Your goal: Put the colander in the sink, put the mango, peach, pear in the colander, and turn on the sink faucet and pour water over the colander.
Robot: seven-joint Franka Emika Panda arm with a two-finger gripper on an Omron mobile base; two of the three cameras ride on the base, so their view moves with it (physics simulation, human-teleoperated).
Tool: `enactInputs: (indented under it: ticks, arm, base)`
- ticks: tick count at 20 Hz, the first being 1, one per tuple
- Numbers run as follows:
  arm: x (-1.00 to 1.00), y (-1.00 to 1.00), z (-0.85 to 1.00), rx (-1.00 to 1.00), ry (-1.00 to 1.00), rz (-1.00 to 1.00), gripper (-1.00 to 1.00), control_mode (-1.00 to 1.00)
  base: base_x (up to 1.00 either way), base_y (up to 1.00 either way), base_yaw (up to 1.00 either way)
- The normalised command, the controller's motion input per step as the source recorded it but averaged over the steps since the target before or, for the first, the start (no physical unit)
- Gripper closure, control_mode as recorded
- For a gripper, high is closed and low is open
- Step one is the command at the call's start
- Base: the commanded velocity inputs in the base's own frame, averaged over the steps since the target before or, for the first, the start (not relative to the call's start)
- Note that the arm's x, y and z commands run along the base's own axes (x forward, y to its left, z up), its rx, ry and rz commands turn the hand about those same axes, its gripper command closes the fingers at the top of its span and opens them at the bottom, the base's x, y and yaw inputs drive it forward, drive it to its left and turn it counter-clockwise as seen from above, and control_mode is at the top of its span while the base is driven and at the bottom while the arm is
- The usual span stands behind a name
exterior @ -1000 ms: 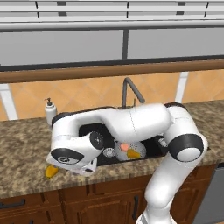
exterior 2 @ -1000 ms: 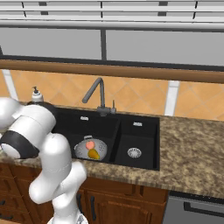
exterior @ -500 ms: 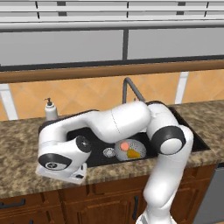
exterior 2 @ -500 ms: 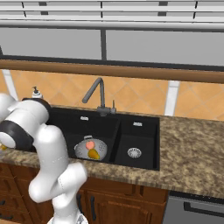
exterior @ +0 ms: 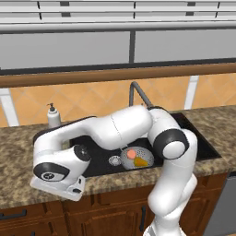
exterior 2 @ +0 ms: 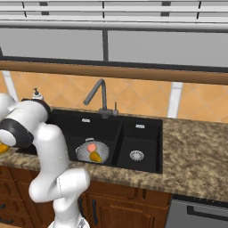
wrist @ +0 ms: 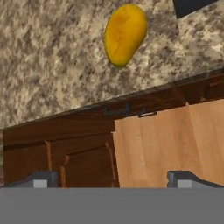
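The granite counter (exterior: 18, 184) carries the black sink (exterior 2: 147, 133), with the sink faucet (exterior 2: 100, 95) rising at its back edge and a white soap pump bottle (exterior: 54, 116) by the sink's left back corner. The colander (exterior 2: 91, 151) sits in the large basin with a pinkish peach (exterior 2: 91, 147) and an orange-yellow fruit (exterior 2: 95, 156) inside; no water runs.

The arm reaches left along the front edge of the counter, and the gripper (wrist: 112, 177) hangs beyond that edge over the cabinet fronts, its tips set wide apart and holding nothing.

In the hand view a yellow fruit (wrist: 125, 34) lies on the counter near the front edge, ahead of the tips and apart from them, just left of the sink's corner. Its long axis is tilted slightly off the approach line, so the jaws would probably span its short width. By task order it is probably the pear, though its shape looks elongated.

No writing or labels are readable.
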Motion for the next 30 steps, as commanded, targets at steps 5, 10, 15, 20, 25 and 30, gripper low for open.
enactInputs:
  ticks: [5, 10, 15, 20, 25, 30]
  arm:
    - [0.53, -0.70, 0.41, 0.05, 0.04, -0.34, -1.00, -1.00]
    - [0.44, -0.53, 0.21, 0.07, 0.02, -0.24, -1.00, -1.00]
    - [0.66, 0.00, 0.12, -0.09, 0.36, -0.02, -1.00, -1.00]
    - [0.78, 0.00, 0.29, -0.12, 0.44, 0.00, -1.00, -1.00]
    - [0.65, 0.00, 0.04, -0.17, 0.35, -0.02, -1.00, -1.00]
    - [0.65, 0.00, 0.00, -0.23, 0.31, -0.07, -1.00, -1.00]
  base:
    - [0.00, 0.00, 0.00]
    - [0.00, 0.00, 0.00]
    - [0.00, 0.00, 0.00]
    - [0.00, 0.00, 0.00]
    - [0.00, 0.00, 0.00]
    - [0.00, 0.00, 0.00]
